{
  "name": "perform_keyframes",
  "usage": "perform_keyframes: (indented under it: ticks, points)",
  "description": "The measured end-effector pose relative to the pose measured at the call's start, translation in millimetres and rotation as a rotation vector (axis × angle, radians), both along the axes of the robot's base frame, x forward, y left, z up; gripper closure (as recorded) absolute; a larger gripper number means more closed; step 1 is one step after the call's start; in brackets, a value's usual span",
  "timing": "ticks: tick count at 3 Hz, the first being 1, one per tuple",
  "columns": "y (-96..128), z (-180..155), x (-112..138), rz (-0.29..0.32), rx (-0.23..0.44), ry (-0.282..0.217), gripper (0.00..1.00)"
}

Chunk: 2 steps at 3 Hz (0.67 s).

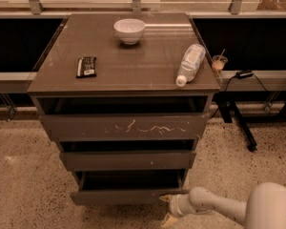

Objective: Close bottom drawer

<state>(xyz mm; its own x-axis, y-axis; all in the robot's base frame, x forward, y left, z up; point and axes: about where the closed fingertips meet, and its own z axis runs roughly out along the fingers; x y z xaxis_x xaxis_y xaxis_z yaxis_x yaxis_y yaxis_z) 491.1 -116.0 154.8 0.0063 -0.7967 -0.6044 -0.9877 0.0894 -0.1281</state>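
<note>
The bottom drawer (128, 196) is the lowest and narrowest of three dark grey-brown drawers. It stands pulled out, its shallow box open at the top. My gripper (167, 209) is low at the front right corner of that drawer's plain front panel. Its pale fingers (165, 198) are spread apart, and the upper one is at the panel's right end. The white arm (219, 207) reaches in from the lower right.
The middle drawer (127, 160) and the scratched top drawer (126, 127) also stand slightly out. On the cabinet top are a white bowl (129, 30), a dark snack bar (86, 66) and a lying plastic bottle (190, 64). A black stand leg (238, 123) is to the right, on speckled floor.
</note>
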Motion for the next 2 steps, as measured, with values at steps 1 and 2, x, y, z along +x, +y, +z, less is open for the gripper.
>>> perform_keyframes:
  ticks: [1,2]
  points:
    - [-0.3,-0.3,2.4,-0.003,-0.003,-0.011,0.00]
    - [-0.2,-0.3,2.4,-0.003,-0.003,-0.011,0.00]
